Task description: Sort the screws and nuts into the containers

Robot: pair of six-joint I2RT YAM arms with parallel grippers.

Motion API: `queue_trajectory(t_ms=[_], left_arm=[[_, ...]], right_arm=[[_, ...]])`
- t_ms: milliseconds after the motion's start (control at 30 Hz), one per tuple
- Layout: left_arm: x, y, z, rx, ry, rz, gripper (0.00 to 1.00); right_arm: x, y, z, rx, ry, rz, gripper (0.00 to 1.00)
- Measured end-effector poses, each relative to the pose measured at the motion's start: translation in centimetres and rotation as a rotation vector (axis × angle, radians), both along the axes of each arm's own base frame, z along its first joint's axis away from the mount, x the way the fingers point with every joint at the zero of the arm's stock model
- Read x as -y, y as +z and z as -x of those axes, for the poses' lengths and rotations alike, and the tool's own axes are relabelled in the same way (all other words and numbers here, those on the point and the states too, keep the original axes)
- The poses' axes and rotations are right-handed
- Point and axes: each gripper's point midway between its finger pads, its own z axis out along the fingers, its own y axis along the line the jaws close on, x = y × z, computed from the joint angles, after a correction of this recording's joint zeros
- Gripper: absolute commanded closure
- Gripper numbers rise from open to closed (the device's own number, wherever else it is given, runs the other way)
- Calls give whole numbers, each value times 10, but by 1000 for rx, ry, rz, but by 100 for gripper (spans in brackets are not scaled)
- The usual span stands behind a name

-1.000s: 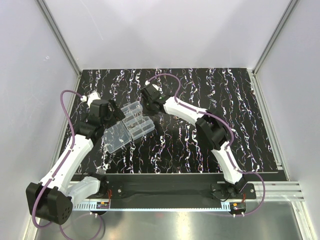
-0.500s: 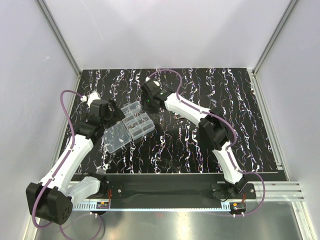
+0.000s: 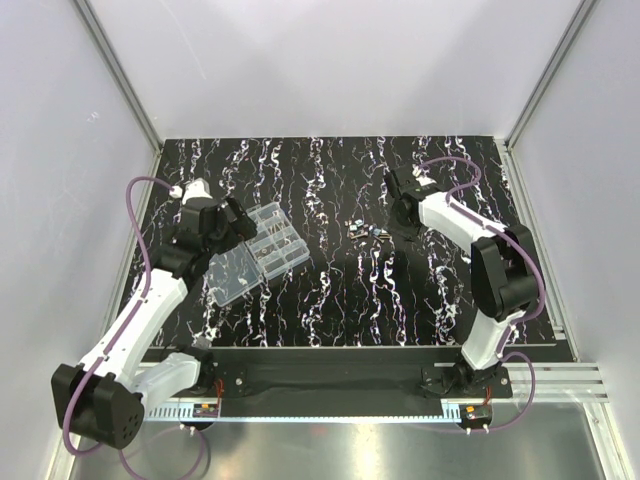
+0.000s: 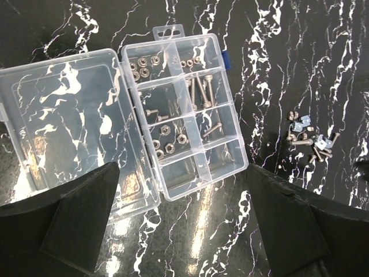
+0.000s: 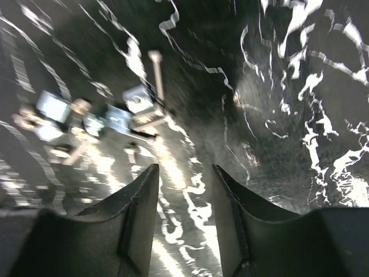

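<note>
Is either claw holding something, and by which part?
Nothing is held. The left claw is open above the box; the right claw is open near the loose screws.

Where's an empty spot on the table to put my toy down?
The near middle of the table, between the clear lid and the right arm, is bare. So is the far strip behind the box. It's crowded around the loose screws and nuts, where the right claw hovers, and at the box by the left claw.

containers (image 4: 180,95) and screws (image 4: 316,153) well apart, tabletop (image 4: 259,69) between
</note>
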Motion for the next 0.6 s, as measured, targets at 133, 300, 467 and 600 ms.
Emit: queue_trajectory(t_ms=[133, 300, 467, 600], left_arm=[[2, -2, 0, -5, -13, 1, 1], [3, -9, -1, -31, -20, -6, 1], [3, -18, -2, -58, -22, -17, 1], [3, -18, -2, -59, -24, -20, 1]], right_arm=[[-3, -18, 6, -13, 108, 51, 57], [-14, -15, -14, 69, 278, 75, 59], [-24, -18, -25, 101, 411, 82, 62], [-27, -41, -21, 46, 496, 96, 65]])
